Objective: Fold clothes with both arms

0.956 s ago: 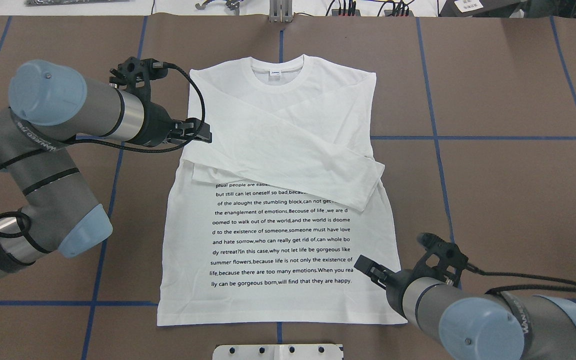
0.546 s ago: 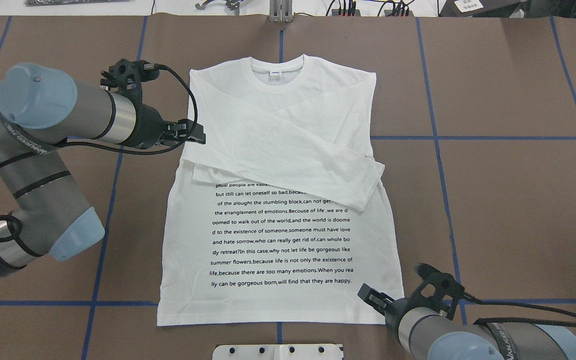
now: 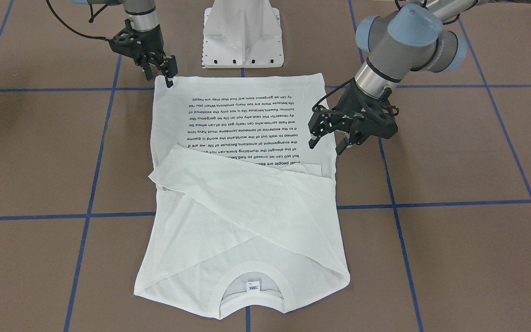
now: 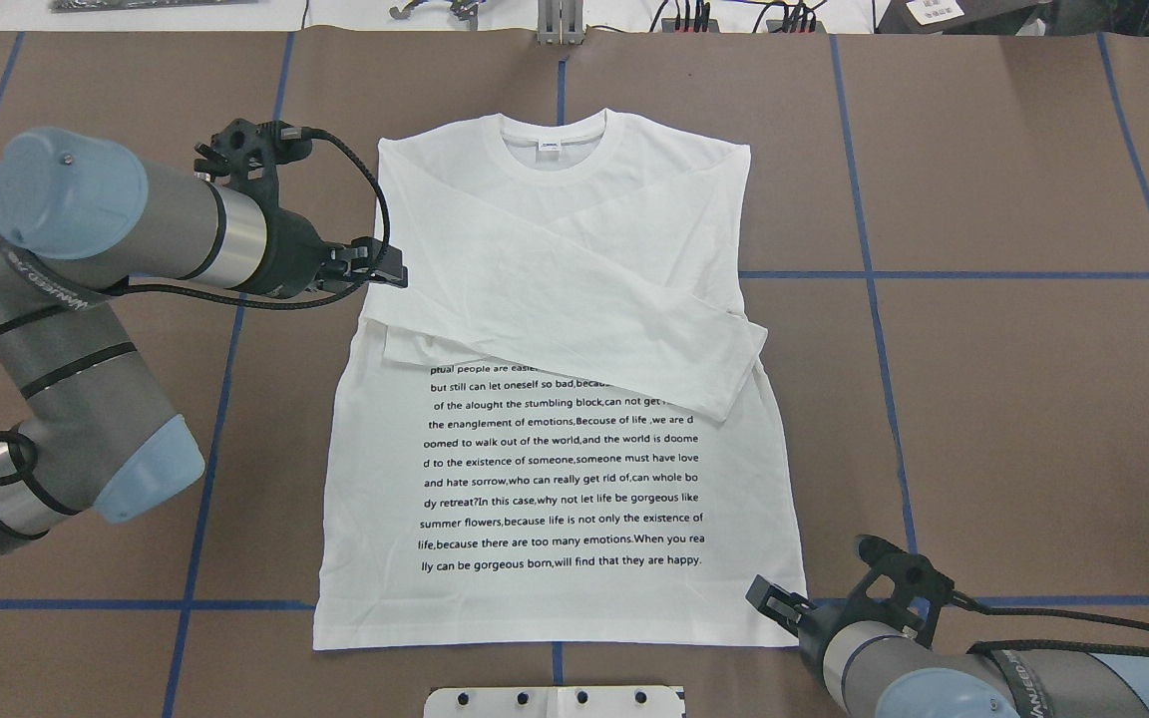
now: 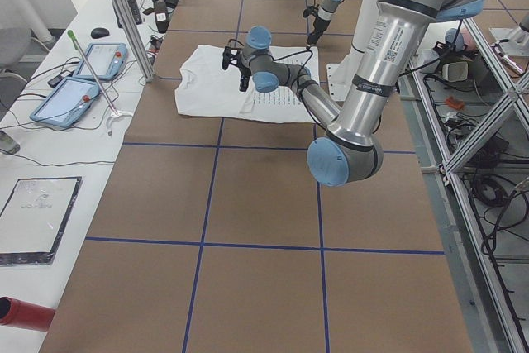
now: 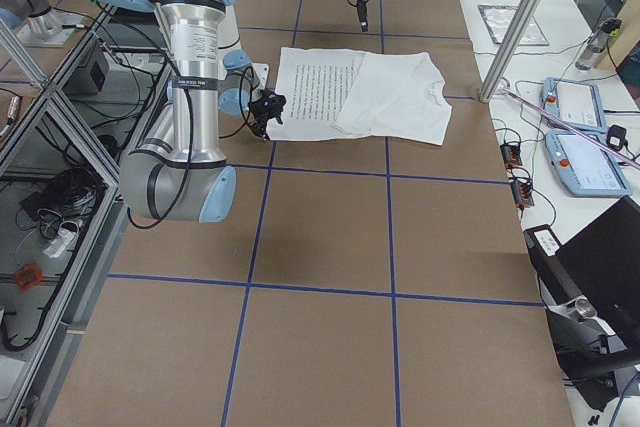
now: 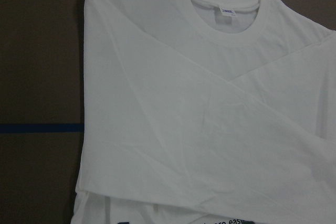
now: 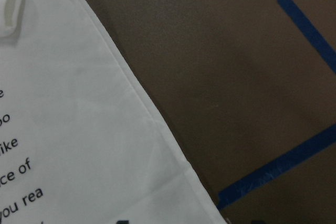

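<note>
Brown counter under a blue tape grid, white work surface along one side

The counter (image 4: 1013, 419) has a matte brown covering, split into big rectangles by blue tape lines (image 4: 934, 274). Along one side a white side counter (image 5: 50, 146) carries two blue-rimmed tablets (image 5: 101, 61), a black mouse (image 5: 99, 32), loose cables and a red cylinder (image 5: 21, 312), and a slanted aluminium post (image 5: 124, 14) rises from it. An open aluminium frame (image 5: 488, 121) full of cabling runs along the opposite side. The light is even and casts only soft shadows

Brown table (image 4: 1033, 419) crossed by blue tape lines (image 4: 1033, 274); white pedestal base (image 3: 242, 32) at its edge; tablets (image 5: 66, 98) on side bench
</note>
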You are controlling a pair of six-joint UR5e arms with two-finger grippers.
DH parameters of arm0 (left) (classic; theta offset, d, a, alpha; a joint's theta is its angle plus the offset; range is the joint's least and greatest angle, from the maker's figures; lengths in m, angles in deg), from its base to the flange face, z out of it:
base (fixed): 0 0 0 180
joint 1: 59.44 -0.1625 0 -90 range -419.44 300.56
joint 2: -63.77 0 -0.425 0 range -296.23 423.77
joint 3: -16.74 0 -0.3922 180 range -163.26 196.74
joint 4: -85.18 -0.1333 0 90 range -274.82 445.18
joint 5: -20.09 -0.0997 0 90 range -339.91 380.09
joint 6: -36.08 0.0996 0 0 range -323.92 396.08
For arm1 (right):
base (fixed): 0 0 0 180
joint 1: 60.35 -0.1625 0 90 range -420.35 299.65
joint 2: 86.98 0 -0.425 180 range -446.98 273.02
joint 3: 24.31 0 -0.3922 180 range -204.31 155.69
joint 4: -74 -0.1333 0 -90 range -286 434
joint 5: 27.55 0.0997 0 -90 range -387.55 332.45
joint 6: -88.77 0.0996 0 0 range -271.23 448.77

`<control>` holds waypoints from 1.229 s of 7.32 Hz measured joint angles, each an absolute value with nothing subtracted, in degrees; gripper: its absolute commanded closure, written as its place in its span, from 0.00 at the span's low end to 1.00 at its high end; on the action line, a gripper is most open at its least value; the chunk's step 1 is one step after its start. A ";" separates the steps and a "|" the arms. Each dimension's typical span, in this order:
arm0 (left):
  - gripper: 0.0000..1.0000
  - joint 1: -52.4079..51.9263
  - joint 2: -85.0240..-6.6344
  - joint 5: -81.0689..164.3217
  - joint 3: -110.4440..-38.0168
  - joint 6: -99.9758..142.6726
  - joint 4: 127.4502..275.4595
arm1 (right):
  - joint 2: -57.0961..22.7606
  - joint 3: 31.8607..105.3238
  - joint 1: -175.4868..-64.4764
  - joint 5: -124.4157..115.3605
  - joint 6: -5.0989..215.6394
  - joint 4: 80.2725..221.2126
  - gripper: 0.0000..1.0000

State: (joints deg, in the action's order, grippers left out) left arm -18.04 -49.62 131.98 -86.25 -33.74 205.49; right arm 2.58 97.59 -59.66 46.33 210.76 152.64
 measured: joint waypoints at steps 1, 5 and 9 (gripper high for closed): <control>0.23 -18.04 -49.62 131.98 -86.26 -33.90 205.50 | 2.64 97.44 -59.32 46.37 210.76 152.65 0.22; 0.23 -18.04 -49.50 131.96 -86.27 -34.16 205.50 | 2.67 97.42 -58.33 46.45 210.76 152.66 0.35; 0.23 -18.04 -48.86 131.98 -86.41 -34.29 205.50 | 2.74 97.47 -57.98 46.48 210.80 152.66 1.00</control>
State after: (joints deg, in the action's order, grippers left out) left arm -18.04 -48.86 131.98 -86.41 -34.29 205.50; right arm 2.74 97.47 -57.98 46.48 210.80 152.66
